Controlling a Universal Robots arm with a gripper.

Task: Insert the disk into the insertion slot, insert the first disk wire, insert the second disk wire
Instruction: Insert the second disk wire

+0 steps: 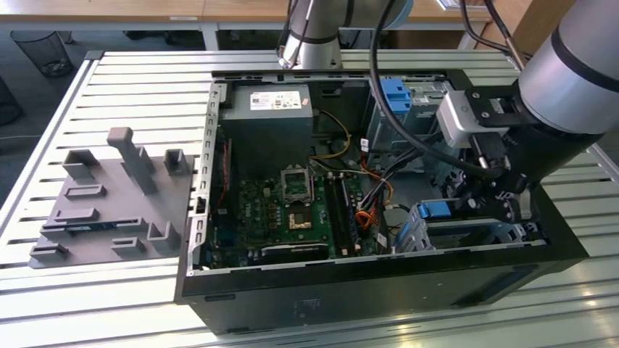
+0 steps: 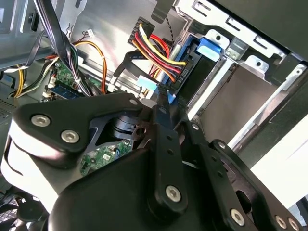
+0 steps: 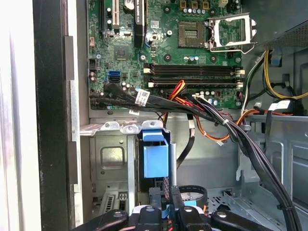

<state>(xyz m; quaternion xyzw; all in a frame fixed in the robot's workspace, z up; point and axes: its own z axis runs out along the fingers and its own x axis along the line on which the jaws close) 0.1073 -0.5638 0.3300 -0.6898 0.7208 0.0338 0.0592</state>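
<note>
**Gripper at the drive cage, working on a connector**

The gripper point(image 2: 166, 103) reaches down into the corner of the open computer case point(image 1: 541, 250), and its fingers point(image 2: 163, 134) come together to a narrow point – nearly closed. Between the tips I think there is a small light-blue plug point(image 2: 147, 83), but I cannot tell for sure that it is really pinched.

Just in front of the tips stands the disk point(image 3: 155, 156) in its blue carrier, already seated in the insertion slot point(image 3: 110, 159); the sheet metal of the cage surrounds it on both sides. A black connector with red, yellow and black wires point(image 2: 154, 50) sits at the edge of the disk, just beyond the fingertips.

Farther away, a thick bundle of black cables point(image 3: 211, 118) crosses in front of the motherboard point(image 3: 192, 48).

The risk I see – the space is tight. If the plug meets the socket tilted, it may jam or bend, and the fingers could catch the coloured wires and pull the seated connector loose.
</note>
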